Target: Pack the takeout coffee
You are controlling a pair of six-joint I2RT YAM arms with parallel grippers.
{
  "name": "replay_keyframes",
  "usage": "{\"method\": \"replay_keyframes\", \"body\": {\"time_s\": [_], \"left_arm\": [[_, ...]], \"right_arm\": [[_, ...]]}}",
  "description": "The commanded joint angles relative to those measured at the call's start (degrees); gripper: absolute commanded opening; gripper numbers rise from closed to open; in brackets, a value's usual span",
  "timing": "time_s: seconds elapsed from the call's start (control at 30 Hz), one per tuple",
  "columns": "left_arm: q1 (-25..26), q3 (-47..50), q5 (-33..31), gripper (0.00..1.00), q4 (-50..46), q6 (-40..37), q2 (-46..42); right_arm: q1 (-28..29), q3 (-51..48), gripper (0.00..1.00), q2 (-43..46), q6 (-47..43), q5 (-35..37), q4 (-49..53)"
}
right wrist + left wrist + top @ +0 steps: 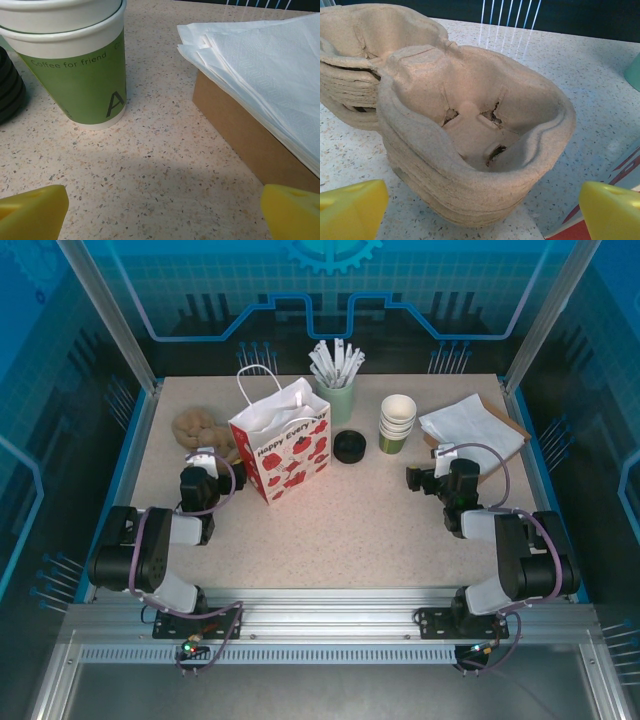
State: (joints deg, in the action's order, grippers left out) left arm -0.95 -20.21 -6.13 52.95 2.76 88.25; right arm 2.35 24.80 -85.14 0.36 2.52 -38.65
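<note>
Stacked pulp cup carriers [470, 130], top wells empty, before my spread left gripper [480, 210]; nested green cups [75, 75] and napkins [270, 65] flank bare tabletop [165, 165] before my spread right gripper [160, 210].

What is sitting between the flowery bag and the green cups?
A stack of black lids sits between the red-flowered paper bag and the stack of green cups. The top external view shows this.
</note>
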Motion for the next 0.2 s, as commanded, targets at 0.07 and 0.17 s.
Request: {"method": "replay_keyframes", "body": {"time_s": [0.07,0.17], "left_arm": [[0.4,-1.2,0.9,0.99,0.1,-1.4,0.4],[0.4,-1.1,0.9,0.99,0.1,-1.4,0.3]], "right_arm": [[0.7,1.1,1.0,-0.6,-0.9,-0.7,-2.2],[0.6,0.9,1.0,-0.7,-1.0,-1.0,-2.5]]}}
